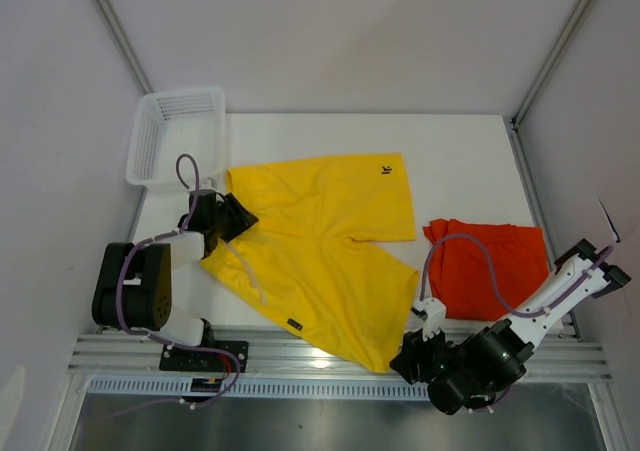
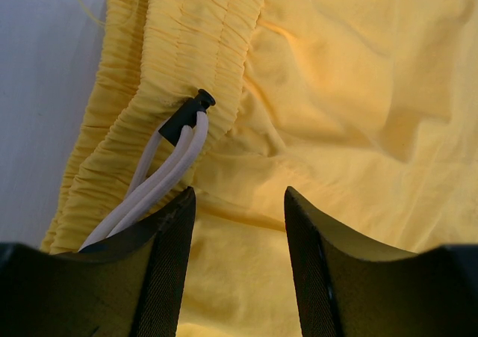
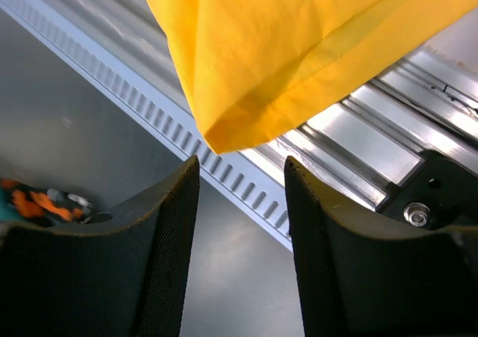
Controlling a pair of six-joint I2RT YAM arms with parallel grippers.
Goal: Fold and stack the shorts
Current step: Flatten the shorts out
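1. Yellow shorts: in the top view the left end of the waistband lies under the left gripper. Both wrist views cut the cloth off at their edges.
2. Drawstring: its lower end passes behind a finger and is lost there.
3. Orange shorts: the right arm and its cable cover the near edge and part of the middle.
4. Logo and a dark tag near the hem: too small to read.
5. Orange-and-teal blur, lower left of the right wrist view: partly hidden, and I cannot tell what it is.
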